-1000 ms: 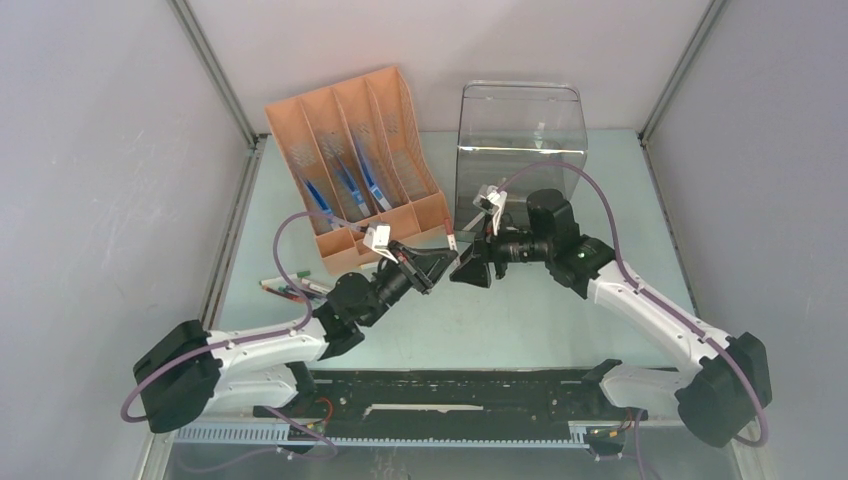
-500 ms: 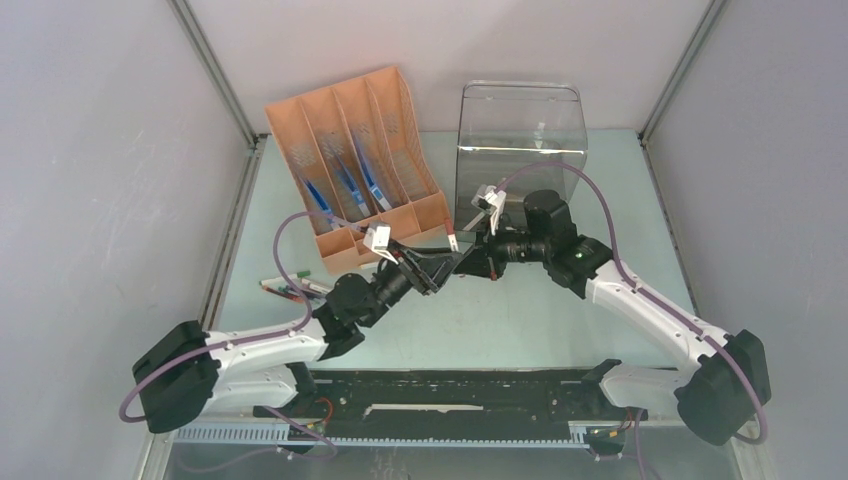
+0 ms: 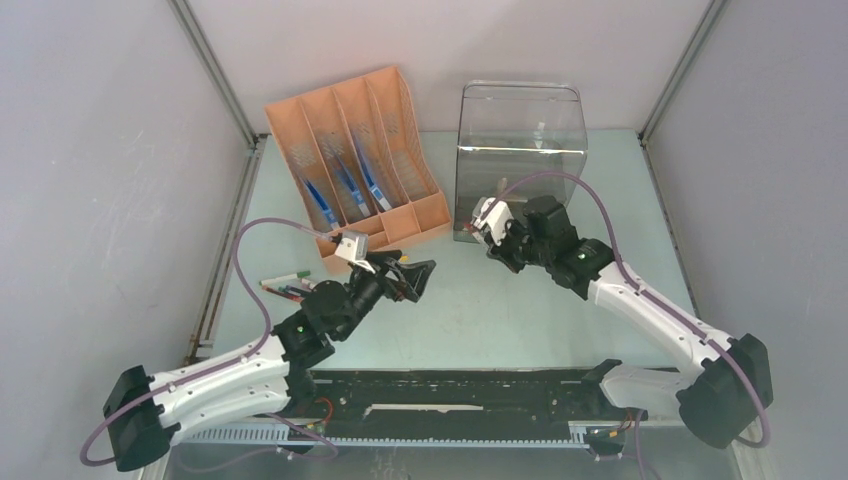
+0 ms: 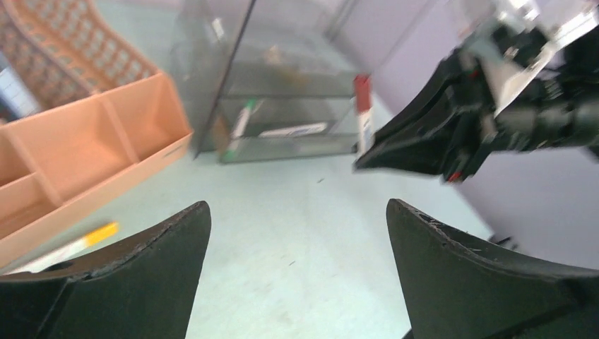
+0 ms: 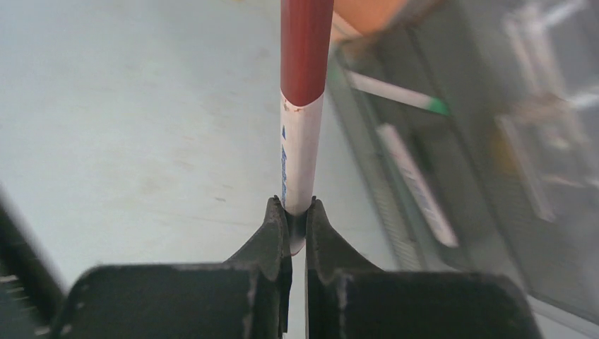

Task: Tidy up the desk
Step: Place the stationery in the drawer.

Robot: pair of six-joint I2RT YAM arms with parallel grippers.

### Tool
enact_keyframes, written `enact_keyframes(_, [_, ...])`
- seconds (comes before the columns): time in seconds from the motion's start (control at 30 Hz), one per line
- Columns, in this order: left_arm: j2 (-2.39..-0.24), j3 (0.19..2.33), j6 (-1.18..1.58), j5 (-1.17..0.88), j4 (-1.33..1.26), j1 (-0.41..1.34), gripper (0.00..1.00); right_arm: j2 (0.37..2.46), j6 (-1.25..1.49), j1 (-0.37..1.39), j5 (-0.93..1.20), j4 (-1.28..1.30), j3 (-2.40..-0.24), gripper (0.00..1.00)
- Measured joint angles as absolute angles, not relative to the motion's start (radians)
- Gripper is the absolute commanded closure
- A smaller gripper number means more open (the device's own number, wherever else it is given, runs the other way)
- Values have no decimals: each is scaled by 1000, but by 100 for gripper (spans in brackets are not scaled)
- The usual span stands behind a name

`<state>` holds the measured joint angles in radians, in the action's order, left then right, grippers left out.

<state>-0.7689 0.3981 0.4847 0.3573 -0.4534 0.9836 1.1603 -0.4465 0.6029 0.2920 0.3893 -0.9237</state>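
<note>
Spanning the whole cell, desk (image 3: 520,310): lying pale green under everything, carrying both containers at its far side and loose pens at its left
Clear bin (image 3: 520,150): standing at the far right of the desk, already holding a green-capped marker (image 4: 240,120) and a couple of other pieces too blurred to name
Orange organiser (image 3: 350,150): sitting at the far left beside the clear bin, its slots holding a few blue pens (image 3: 345,190)
Left gripper (image 4: 297,205): hovering above bare desk near the middle, jaws standing wide apart and carrying nothing
Right gripper (image 5: 297,208): hanging just in front of the clear bin, fingers pinching tight on the white barrel of a red-capped marker (image 5: 302,141)
Loose markers (image 3: 290,288): lying in a small cluster on the desk's left side, near the organiser's front corner, waiting to be sorted
Yellow-tipped marker (image 4: 70,247): showing in the left wrist view, lying on the desk just in front of the organiser's base
Progress: looking partly done, since both containers are holding items; the red-capped marker is probably heading for the clear bin, and the loose markers are what is left, most likely falling to the empty left gripper
</note>
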Motion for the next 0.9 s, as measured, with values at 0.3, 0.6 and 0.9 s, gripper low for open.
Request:
enact_keyframes(0.3, [-699,330,450,411,-186,949,0,1222,-627,542,-140,302,-890,100])
enact_keyframes(0.6, [-687,295,441,436,-131,939,0,1306,-706,494,-361,168,-862,88])
enact_keyframes(0.9, [-693,295,422,438,-108,927,0,1383,-741,493,-439,107,-861,50])
